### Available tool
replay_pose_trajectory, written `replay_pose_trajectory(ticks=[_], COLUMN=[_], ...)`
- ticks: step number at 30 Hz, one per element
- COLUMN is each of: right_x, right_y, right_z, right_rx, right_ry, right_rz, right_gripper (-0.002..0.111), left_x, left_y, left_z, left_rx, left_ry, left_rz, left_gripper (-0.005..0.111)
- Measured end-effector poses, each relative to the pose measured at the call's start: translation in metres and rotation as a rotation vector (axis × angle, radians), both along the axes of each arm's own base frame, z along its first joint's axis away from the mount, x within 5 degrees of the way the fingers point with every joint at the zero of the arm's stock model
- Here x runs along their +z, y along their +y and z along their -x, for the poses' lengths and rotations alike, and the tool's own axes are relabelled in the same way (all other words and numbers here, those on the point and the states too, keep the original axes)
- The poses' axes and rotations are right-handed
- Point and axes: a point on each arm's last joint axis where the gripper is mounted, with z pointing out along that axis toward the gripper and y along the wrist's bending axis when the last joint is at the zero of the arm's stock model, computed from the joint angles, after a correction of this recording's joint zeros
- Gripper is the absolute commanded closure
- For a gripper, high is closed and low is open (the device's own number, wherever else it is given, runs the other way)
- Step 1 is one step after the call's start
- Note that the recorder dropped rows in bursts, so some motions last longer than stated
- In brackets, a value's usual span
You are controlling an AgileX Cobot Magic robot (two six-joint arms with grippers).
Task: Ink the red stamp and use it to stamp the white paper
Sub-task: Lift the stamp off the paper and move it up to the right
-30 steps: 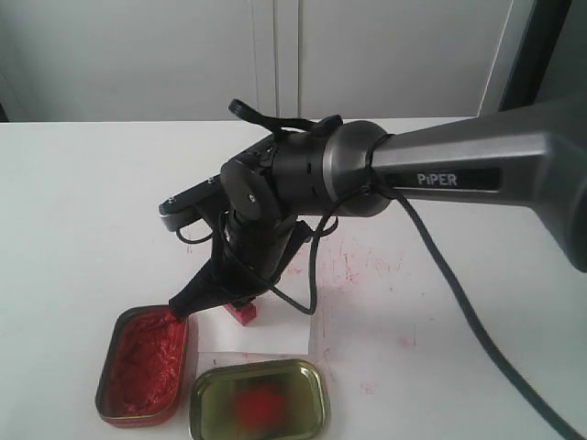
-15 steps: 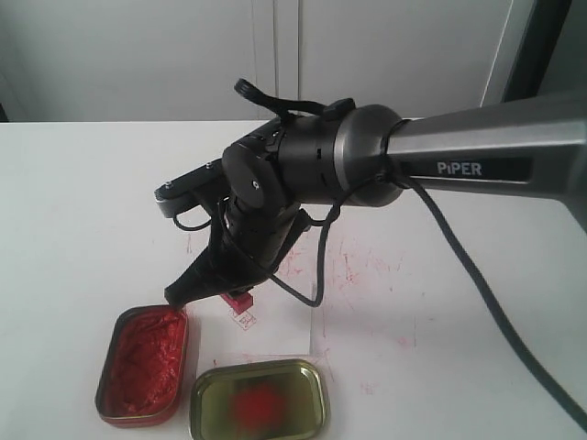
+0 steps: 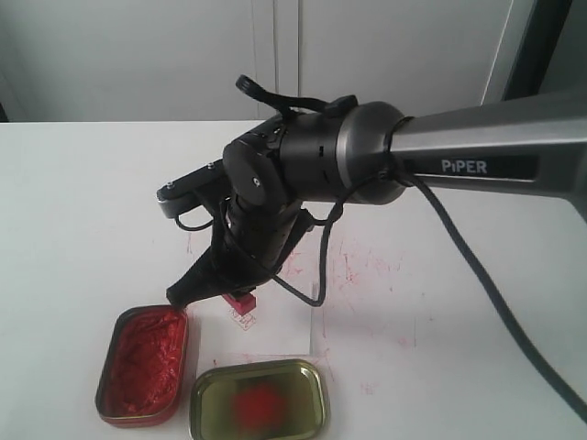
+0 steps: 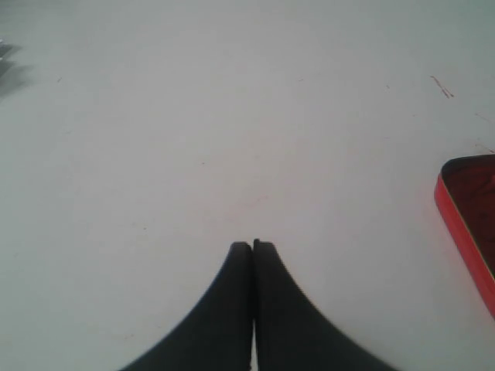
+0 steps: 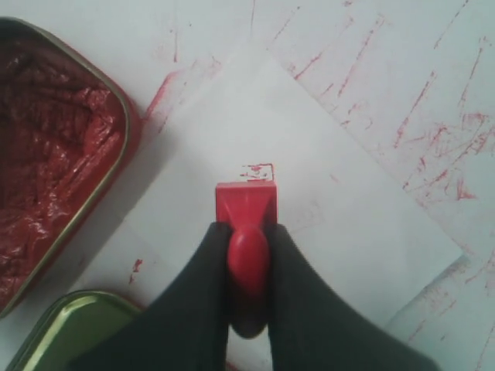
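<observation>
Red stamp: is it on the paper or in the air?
In the air: the red stamp hangs above its print on the white paper.

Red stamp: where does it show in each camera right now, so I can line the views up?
Exterior view: red stamp low, left of centre, under the right arm's wrist, over the white paper.
Right wrist view: red stamp near the centre, pinched between the fingers.
Left wrist view: not in it.
Shared landmark: the ink tin, seen in all three.
</observation>
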Motion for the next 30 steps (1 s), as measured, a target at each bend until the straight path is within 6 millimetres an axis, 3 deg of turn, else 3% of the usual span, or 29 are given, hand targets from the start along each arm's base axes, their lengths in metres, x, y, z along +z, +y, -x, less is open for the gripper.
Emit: replay_pose_trajectory(ticks=[8,19,30], right_x=[0.013,0.017,0.023], right_y=[-0.019,-0.029,-0.051], right_z=[-0.016,-0.028,-0.049], right_rx=[-0.13,-0.156,-0.216], right_ry=[0.099,0.199,0.269], right_rz=[-0.124,-0.278,-0.437], right_gripper=[0.108,0.108,0.108], left_x=[0.0,0.0,0.0], left_y=[0.0,0.0,0.0], left_z=[0.0,0.0,0.0], left_rx=[0.0,0.0,0.0], left_ry=[0.0,0.0,0.0], left_rz=[0.0,0.0,0.0], left_gripper=[0.107,0.107,0.107])
